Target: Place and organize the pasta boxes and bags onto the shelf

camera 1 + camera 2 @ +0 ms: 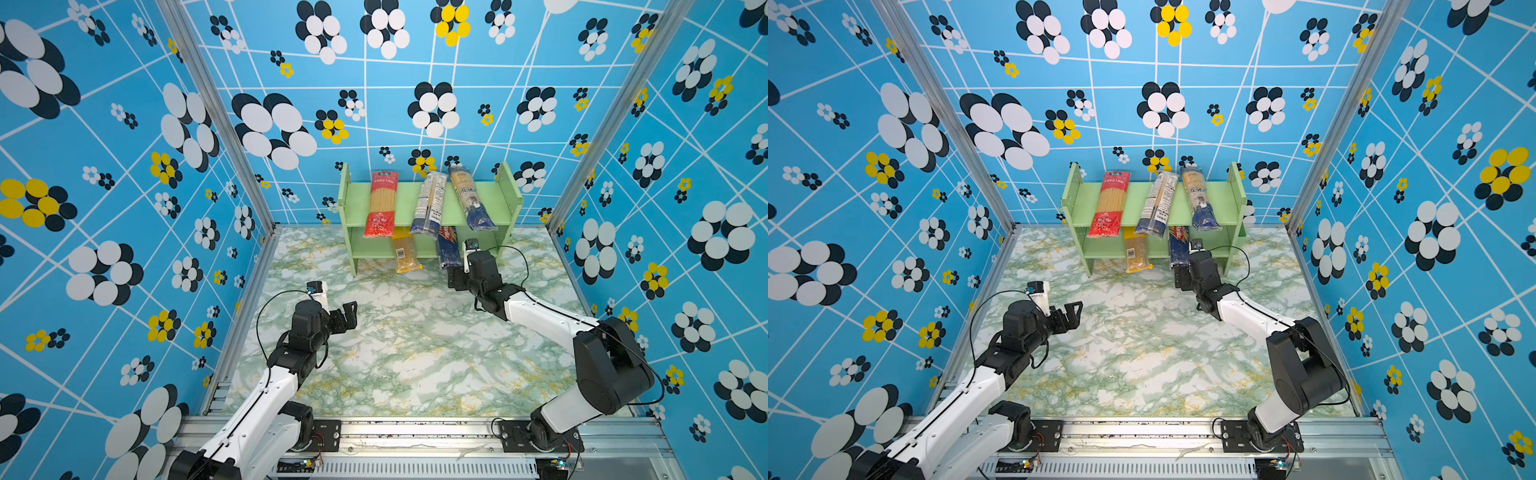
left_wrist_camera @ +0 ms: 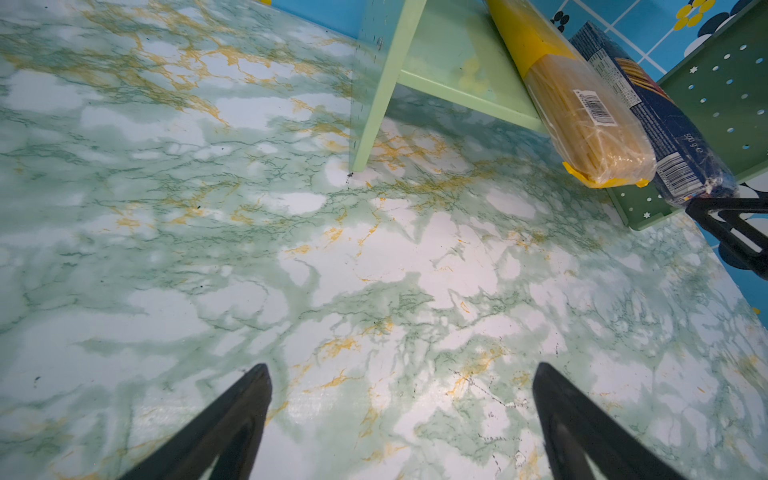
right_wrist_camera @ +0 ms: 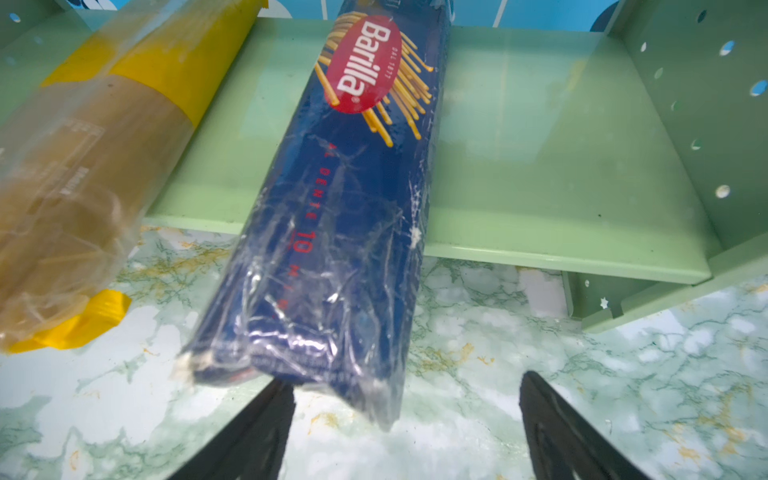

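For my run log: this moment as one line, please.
pale-green wooden shelf, top: three spaghetti bags; bottom: yellow barcoded bag, dark blue Barilla box, both overhanging; left claw: open, empty; right claw: open, by box end

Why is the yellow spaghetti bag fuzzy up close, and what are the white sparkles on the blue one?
Right wrist view: the yellow bag sits close and blurs; wrap on the Barilla pack catches glare. Left wrist view: both look sharper.

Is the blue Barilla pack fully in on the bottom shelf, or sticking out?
Sticking out: the Barilla pack lies with its far end on the lower shelf, near end overhanging the front edge.
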### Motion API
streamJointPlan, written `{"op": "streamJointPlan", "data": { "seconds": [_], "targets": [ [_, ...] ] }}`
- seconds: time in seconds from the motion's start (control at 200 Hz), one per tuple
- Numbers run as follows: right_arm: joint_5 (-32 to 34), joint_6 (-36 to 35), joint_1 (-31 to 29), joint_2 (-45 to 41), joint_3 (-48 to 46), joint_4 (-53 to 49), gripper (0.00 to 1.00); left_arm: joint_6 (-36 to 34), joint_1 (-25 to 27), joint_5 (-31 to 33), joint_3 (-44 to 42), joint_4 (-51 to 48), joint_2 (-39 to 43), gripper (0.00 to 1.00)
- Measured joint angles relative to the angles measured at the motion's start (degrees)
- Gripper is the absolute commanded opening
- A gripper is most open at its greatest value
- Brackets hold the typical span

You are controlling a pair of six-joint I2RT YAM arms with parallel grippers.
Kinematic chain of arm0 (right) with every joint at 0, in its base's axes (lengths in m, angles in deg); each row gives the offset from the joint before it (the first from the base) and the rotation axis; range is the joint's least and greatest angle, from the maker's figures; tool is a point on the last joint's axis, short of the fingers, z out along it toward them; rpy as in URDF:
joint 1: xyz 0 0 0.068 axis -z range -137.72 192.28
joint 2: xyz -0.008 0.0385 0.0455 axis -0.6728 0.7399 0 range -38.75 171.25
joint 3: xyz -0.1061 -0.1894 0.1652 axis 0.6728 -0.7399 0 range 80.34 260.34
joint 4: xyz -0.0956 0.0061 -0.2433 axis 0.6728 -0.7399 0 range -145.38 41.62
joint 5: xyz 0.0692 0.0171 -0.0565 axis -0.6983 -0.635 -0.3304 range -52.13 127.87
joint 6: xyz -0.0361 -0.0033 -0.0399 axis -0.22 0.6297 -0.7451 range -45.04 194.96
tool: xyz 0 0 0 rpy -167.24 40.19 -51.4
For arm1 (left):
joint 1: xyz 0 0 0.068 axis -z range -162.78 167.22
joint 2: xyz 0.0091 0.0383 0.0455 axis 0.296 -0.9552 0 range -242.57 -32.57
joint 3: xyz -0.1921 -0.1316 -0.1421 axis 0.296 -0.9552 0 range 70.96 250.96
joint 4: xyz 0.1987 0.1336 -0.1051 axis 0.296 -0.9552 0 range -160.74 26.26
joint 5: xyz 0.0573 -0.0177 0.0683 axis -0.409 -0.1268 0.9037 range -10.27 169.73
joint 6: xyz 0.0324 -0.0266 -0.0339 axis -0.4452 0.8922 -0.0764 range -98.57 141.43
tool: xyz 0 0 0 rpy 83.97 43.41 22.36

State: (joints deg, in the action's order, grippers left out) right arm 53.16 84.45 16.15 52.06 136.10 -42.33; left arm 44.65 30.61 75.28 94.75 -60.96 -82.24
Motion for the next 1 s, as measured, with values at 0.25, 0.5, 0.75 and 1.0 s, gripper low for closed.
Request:
{"op": "streamJointPlan", "data": {
  "seconds": [0.25, 0.5, 0.75, 1.0],
  "targets": [
    [-5.01, -6.08, 0.90, -5.33, -0.07, -7.61, 0.87, -3.91, -1.46, 0.15, 3.39, -1.97, 1.68, 0.99],
    [-9.92, -10.62, 3.85, -12.61, -2.08, -11.98, 0.87, -10.95, -4.66, 2.08, 6.08, -1.44, 1.88, 0.99],
    [-10.64, -10.27, 11.58, -14.43, -12.66, -6.99, 0.88, -13.86, -13.46, 2.12, 3.30, 7.58, -2.91, 0.99],
    [-10.03, -8.66, 22.16, -14.88, -23.43, 5.66, 0.88, -15.47, -17.97, 1.79, -4.63, 21.09, -11.37, 0.99]
  ]
}}
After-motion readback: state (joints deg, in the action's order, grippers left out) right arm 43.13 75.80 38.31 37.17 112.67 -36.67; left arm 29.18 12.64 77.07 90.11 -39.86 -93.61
